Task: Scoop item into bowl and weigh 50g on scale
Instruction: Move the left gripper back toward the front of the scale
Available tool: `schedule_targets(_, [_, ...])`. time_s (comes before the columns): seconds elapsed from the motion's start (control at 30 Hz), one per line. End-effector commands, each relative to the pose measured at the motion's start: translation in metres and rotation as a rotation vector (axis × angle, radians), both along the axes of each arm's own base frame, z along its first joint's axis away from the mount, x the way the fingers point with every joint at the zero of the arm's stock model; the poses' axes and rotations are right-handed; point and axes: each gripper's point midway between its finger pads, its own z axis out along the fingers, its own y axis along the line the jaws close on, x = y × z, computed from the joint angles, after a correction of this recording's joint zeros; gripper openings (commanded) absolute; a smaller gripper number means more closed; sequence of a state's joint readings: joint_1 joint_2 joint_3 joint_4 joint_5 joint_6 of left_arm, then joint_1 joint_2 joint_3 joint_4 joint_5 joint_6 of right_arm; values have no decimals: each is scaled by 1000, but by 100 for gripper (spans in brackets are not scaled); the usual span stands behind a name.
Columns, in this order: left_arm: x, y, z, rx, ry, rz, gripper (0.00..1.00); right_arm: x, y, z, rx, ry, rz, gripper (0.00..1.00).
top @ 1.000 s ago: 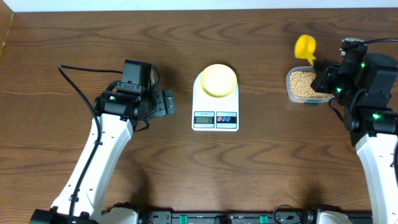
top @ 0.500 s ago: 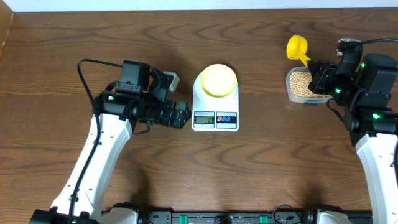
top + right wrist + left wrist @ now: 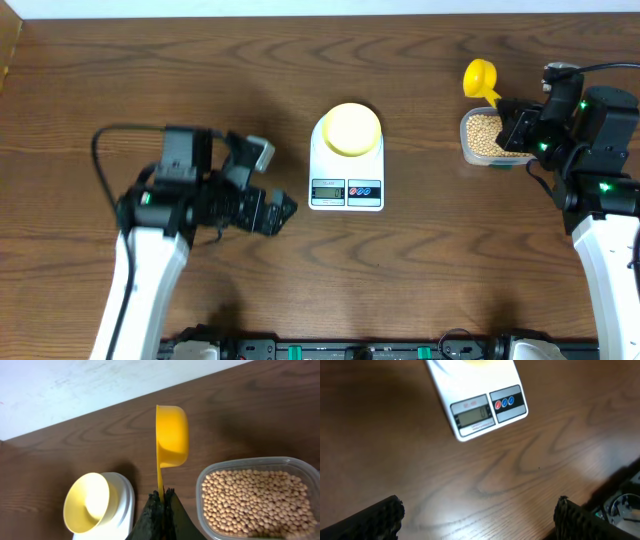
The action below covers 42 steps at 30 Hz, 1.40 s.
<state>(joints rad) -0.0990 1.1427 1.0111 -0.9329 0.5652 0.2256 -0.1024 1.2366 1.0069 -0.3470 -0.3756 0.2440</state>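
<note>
The white scale [image 3: 346, 165] stands mid-table with the pale yellow bowl [image 3: 352, 129] on its platform. The bowl looks empty in the right wrist view [image 3: 92, 501]. The scale's display [image 3: 474, 414] shows in the left wrist view. Tan beans [image 3: 486, 133] fill a clear tub [image 3: 468, 150] at the right, also in the right wrist view [image 3: 255, 497]. My right gripper [image 3: 163, 496] is shut on the handle of a yellow scoop [image 3: 171, 435], held above the table left of the tub. The scoop [image 3: 481, 76] looks empty. My left gripper [image 3: 276, 212] is open, left of the scale.
A white surface [image 3: 100, 385] borders the table's far edge. The robot base hardware runs along the front edge [image 3: 360, 350]. Bare wood lies between the scale and the tub [image 3: 420, 150].
My left arm has moved toward the front, still left of the scale. The right gripper with the scoop has barely moved since half a second ago.
</note>
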Motion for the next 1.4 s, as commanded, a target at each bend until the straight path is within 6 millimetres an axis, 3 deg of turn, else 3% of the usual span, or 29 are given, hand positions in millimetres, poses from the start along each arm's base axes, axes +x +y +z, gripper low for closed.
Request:
schedule_targets(0.0, [-9,13,-9,37,3,110,98,2,-9,4,-31,-13,-30,1])
schedule_targets(0.23, [6,15,-20,66,-14,202,98,2,-9,4,-30,-13,-30,1])
schedule_targets(0.63, [9,-37,-33,122,-53,55,98,2,-9,4,-30,-13,-30,1])
schedule_targets(1.0, [30,-36,-24,125,-136,105,98,3,-9,5,-30,-17,-30,1])
schedule_targets(1.37, [45,-42,-43,117,-82,147,98,2,-9,4,-30,-10,-30,1])
